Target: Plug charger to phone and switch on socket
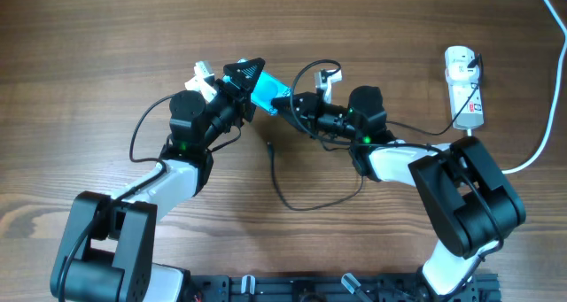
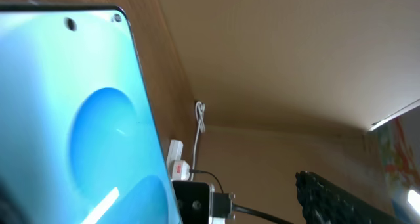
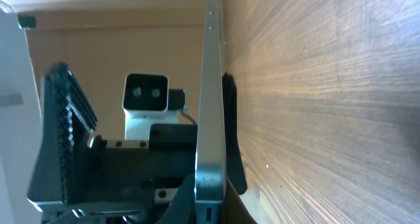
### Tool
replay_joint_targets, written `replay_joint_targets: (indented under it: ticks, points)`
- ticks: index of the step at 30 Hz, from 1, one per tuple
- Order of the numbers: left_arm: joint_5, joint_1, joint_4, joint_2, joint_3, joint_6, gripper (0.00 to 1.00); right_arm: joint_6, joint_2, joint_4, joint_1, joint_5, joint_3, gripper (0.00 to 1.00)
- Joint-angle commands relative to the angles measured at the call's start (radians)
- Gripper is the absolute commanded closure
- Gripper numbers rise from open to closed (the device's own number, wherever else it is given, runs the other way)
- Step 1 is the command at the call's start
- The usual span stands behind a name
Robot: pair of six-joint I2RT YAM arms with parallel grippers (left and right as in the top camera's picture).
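Overhead: straight down, far, whole bench (image 1: 89,72). Left wrist: very near phone (image 2: 79,119) screen, facing socket (image 2: 176,159). Right wrist: near, phone edge-on. Phone shared by all.

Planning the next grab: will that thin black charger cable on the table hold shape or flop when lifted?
Probably floppy: the charger cable lies in a loose curve on the table, so its tip would likely droop. It looks thin and light, so a push may drag the loop.
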Motion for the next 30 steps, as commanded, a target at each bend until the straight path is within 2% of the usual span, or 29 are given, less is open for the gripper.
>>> replay_joint_targets:
  ticks: [1,9,16,20,27,30]
  points:
    - [-0.009,-0.001,0.011,0.008,-0.003,-0.006,0.07,0.007,0.004,0.012,0.032,-0.017,0.007,0.96]
    - [-0.009,-0.001,0.011,0.008,-0.003,-0.006,0.15,0.006,0.004,0.011,0.035,-0.034,0.007,0.95]
    - [-0.009,-0.001,0.011,0.008,-0.003,-0.006,0.28,0.001,0.004,0.011,0.035,-0.060,0.007,0.96]
    - [-0.009,-0.001,0.011,0.008,-0.003,-0.006,0.39,0.000,0.004,0.010,0.035,-0.063,0.007,0.96]
    - [-0.009,-0.001,0.011,0.008,-0.003,-0.014,0.65,0.001,0.004,0.010,0.035,-0.063,0.007,0.96]
    - [-0.009,-0.001,0.011,0.008,-0.003,-0.014,0.71,0.002,0.004,0.010,0.035,-0.062,0.007,0.96]
